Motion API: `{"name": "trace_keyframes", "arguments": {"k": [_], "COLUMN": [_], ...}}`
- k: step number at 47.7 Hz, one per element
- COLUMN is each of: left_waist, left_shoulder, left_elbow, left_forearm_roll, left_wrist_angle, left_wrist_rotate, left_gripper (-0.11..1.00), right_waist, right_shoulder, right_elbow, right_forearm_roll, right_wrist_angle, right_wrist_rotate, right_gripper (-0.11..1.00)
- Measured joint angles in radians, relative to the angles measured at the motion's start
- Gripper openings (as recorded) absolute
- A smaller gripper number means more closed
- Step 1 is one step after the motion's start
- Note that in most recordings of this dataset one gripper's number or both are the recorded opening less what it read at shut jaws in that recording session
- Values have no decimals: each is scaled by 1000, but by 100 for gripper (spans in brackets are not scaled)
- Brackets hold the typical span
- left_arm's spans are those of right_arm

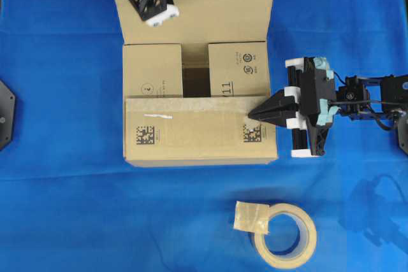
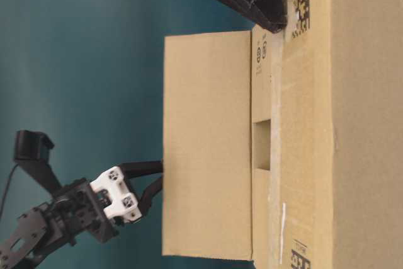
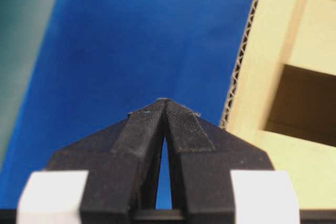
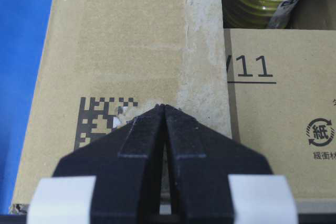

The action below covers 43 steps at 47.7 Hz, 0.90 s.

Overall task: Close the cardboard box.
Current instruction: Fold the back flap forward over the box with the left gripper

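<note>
Underneath, a blue cloth bears the cardboard box and tape roll, both end effectors pressed together.

Bright, even light falls from above in the overhead view; the blue cloth glows saturated and shadows stay soft — a faint one lies just beside the tape roll near the cloth's front edge, and a darker one near its right edge. The table-level view is dimmer and lies turned on its side, its background a murky teal. Both wrist views blur up close — the left gripper is soft-edged, and the cardboard box looks pale, slightly washed.
</note>
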Motion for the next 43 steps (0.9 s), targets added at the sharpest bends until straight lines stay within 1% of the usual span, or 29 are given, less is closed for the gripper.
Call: {"name": "trace_keyframes", "arguments": {"k": [6,18,23,34,43], "left_waist": [-46,-132,-164,-235,-273], "left_shoulder": [-9,-37,-54,-104,-123], "left_elbow": [23,75,106,216,319], "left_forearm_roll": [0,0,-2,0,0], "left_wrist_angle": [0,-31,-71,-238,-383], "left_wrist_rotate": [-9,-86,-104,-156,-204], "left_gripper": [0,0,0,0,0], "right_waist": [-6,-14,-17,-18,-18], "right_shoulder": [0,0,0,0,0], "right_elbow": [0,0,0,0,0], "right_forearm_roll": [-5,-6,-6,-6,-6], "right_wrist_angle": [0,0,2,0,0], "right_wrist_rotate": [-2,-2,-2,-2,-2], "right_gripper": [0,0,0,0,0]}}
